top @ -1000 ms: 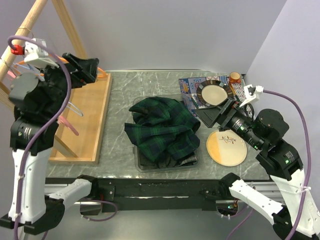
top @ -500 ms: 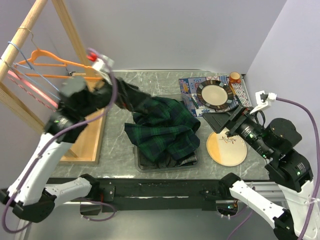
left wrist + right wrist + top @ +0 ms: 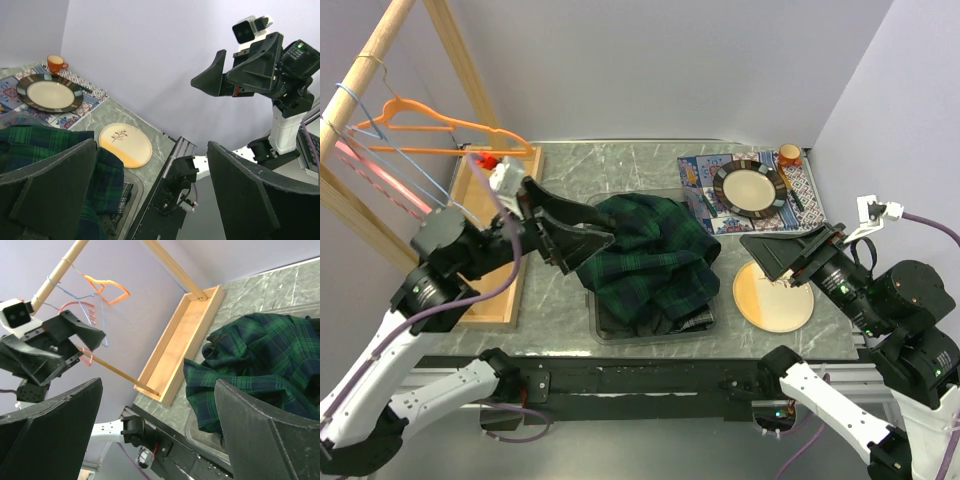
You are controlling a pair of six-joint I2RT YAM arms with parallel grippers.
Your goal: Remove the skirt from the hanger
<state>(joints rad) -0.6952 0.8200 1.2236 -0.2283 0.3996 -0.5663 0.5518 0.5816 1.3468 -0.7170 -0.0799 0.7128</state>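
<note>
Now skirt [image 3: 645, 258] heaped in bin [image 3: 603, 330], both grippers' fingers spread

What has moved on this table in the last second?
The left end effector swung from the hangers down to the skirt, open and empty. The right end effector drew back over the plate. Skirt, tray and dishes stayed put.

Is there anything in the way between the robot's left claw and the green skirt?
No, nothing visible. The left claw is open and right at the edge of the skirt, which lies heaped in the clear bin. The hangers on the rack are off to the side.
</note>
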